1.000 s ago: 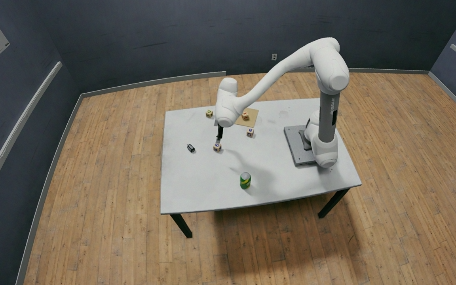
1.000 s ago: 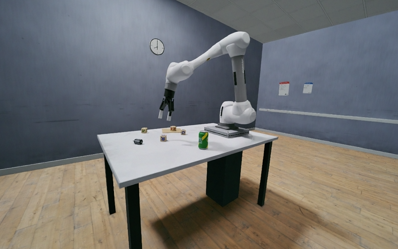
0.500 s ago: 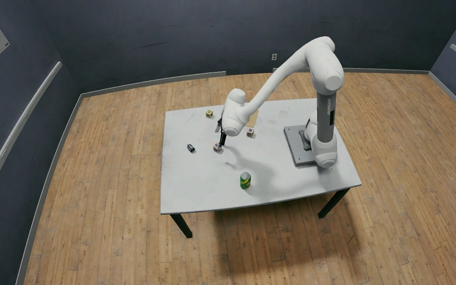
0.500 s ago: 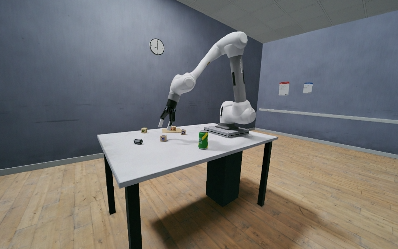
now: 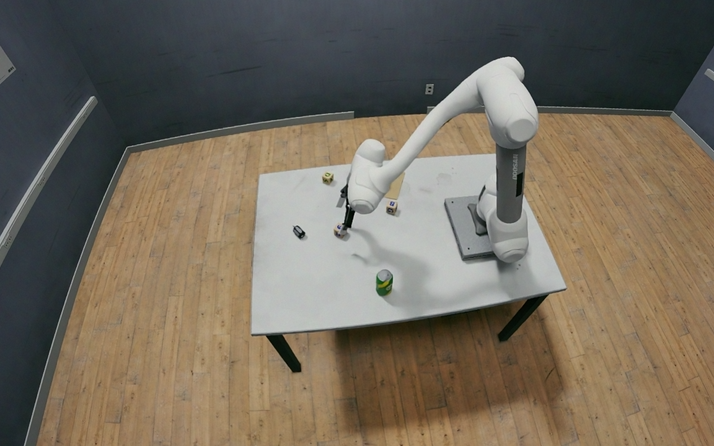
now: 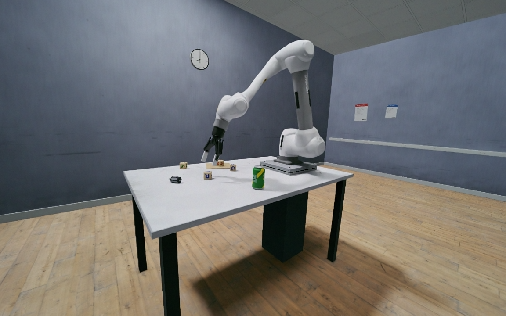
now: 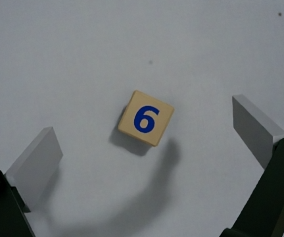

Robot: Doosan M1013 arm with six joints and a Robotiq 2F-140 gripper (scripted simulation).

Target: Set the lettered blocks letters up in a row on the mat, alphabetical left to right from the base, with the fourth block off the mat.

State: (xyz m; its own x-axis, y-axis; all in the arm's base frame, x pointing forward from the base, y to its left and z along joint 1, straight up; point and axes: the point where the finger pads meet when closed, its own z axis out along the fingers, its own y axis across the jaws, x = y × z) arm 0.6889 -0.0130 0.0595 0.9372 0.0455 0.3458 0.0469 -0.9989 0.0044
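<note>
Blocks: "6" block [image 5: 339, 230] [image 6: 207, 175] [image 7: 146, 118] betw. open jaws [image 5: 345, 213] [image 6: 210, 159]; mat [image 5: 394, 187] [image 6: 223, 167] part. hidden by arm [image 5: 414, 138] [image 6: 260, 82], top view.

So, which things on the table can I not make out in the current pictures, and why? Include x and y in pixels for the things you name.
- Mat [image 5: 395, 187] [image 6: 211, 165], top view: partly hidden by the arm.
- Block on the mat [image 6: 220, 162]: hidden by the arm in the top view; its markings are too small in the exterior view.
- Underside of the block marked 6 [image 6: 207, 175] [image 7: 146, 118], wrist view: faces the table.
</note>
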